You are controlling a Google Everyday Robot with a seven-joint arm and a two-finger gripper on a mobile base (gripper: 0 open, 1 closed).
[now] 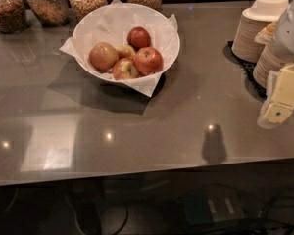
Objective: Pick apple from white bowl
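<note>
Apple (148,60): large, round, bright red with faint yellowish streaks, set in the right front part of the white bowl (88,28), resting on the crumpled white paper lining (152,84) whose corners hang over the rim. It is flanked by four other fruits in the same bowl: a smaller, darker red apple (139,37) just behind it, a yellow apple with a red blush (125,68) touching it on the left, a small yellowish apple (126,50) partly hidden in the middle, and a reddish-yellow apple (104,56) at the far left. The bowl is placed on the back left part of a glossy grey countertop (137,131). Four glass jars (48,4) of brownish dry goods are ranged along the back edge, behind the bowl. Stacked beige paper bowls (259,26) are kept at the right on a black mat (245,67). Gripper (283,99): seen at the right edge of the view, in front of the stacks and above the countertop, well apart from the white bowl and the apple, with nothing seen in its hold; it is fully open.
</note>
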